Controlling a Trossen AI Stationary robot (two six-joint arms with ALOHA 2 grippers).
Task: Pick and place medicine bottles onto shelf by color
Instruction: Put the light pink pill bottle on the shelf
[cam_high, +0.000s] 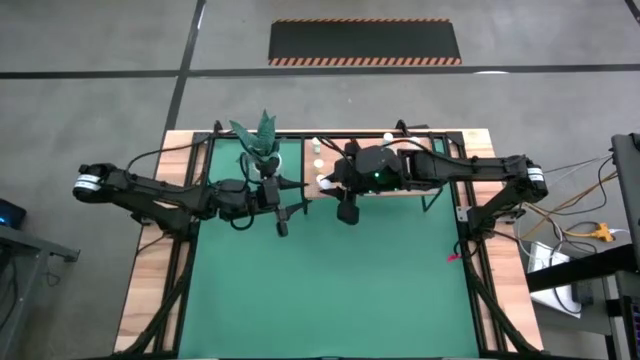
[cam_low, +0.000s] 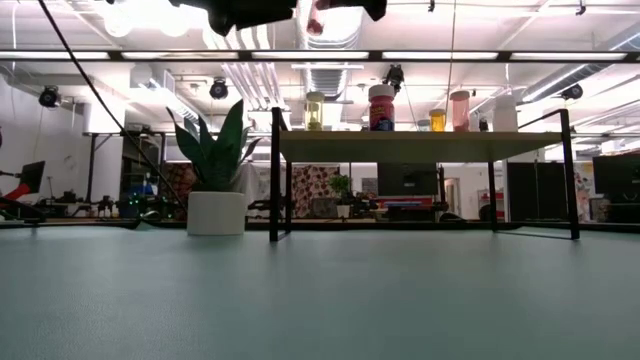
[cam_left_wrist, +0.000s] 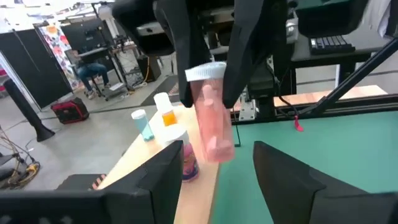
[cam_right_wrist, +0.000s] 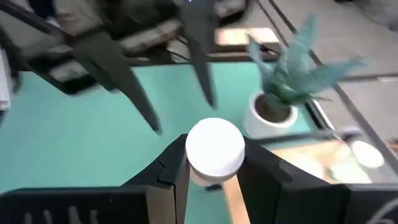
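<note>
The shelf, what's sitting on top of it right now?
On the shelf, the low view shows a row of bottles: yellowish, red, orange, pink and whitish. From above, the right arm covers most of the board, so any others are hidden.

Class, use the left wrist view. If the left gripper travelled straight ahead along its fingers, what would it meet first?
Probably the pink bottle, which the right gripper holds directly ahead of the open left gripper. The depth between them is unclear.
</note>
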